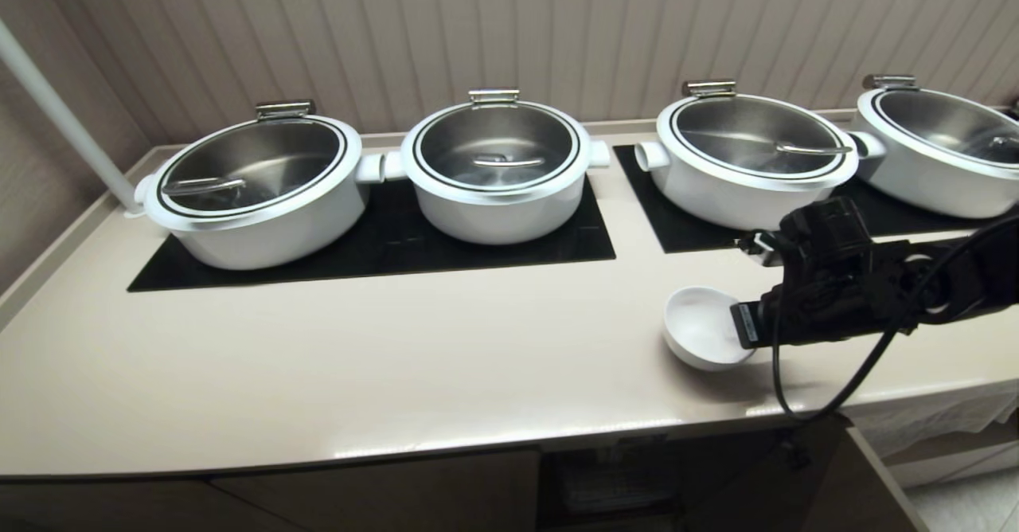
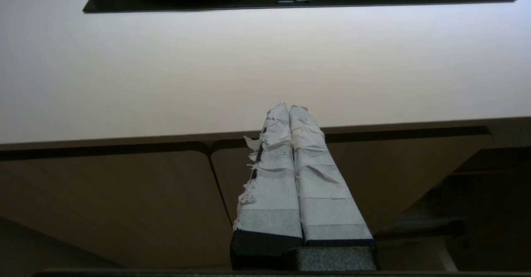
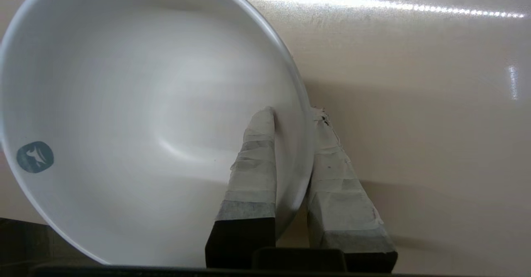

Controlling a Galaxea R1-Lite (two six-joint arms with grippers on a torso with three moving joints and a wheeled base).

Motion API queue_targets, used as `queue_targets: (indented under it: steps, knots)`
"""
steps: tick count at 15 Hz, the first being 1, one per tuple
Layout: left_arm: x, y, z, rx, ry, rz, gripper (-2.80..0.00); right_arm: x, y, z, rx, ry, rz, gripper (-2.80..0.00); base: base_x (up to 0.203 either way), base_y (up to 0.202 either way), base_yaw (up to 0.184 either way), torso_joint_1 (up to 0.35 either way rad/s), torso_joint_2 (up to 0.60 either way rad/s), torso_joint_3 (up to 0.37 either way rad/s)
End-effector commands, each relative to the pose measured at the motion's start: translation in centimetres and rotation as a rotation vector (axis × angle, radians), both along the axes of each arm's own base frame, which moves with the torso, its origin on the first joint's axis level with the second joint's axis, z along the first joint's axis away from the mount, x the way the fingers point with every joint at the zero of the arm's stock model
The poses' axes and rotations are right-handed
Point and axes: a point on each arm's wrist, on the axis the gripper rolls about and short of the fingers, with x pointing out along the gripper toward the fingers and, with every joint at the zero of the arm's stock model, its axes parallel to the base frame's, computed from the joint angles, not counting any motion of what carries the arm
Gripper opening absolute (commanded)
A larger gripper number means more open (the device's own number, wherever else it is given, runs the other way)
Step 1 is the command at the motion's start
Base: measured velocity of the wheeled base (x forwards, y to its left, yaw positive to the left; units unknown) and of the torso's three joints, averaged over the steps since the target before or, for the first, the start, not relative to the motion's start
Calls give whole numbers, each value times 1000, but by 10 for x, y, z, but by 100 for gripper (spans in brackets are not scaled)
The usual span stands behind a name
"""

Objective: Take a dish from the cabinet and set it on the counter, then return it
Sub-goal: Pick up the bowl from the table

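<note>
The dish (image 1: pixel 700 325), a small white bowl, sits tilted at the counter (image 1: pixel 398 357) surface near its front right edge. My right gripper (image 1: pixel 747 330) reaches in from the right and is shut on the dish's rim. In the right wrist view one taped finger lies inside the dish (image 3: pixel 145 103) and the other outside, with the right gripper (image 3: pixel 292 113) pinching the wall. A small grey mark shows inside the bowl. My left gripper (image 2: pixel 289 108) is shut and empty, parked at the counter (image 2: pixel 207 69) edge in front of the cabinet (image 2: pixel 103 202) doors.
Several large white lidded pots (image 1: pixel 255 189) stand on black glass panels (image 1: pixel 382 245) along the back of the counter. A white pole (image 1: pixel 56 110) rises at the far left. A black cable (image 1: pixel 804 404) hangs from the right arm over the counter's front edge.
</note>
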Motion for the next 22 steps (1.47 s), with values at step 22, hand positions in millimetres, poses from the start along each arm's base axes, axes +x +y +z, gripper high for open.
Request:
queue_targets:
  steps: [22]
  knots:
    - [0, 0, 0, -1, -1, 1, -280, -43, -7, 22, 102, -28, -112, -280, 0, 0, 0, 0, 0, 0]
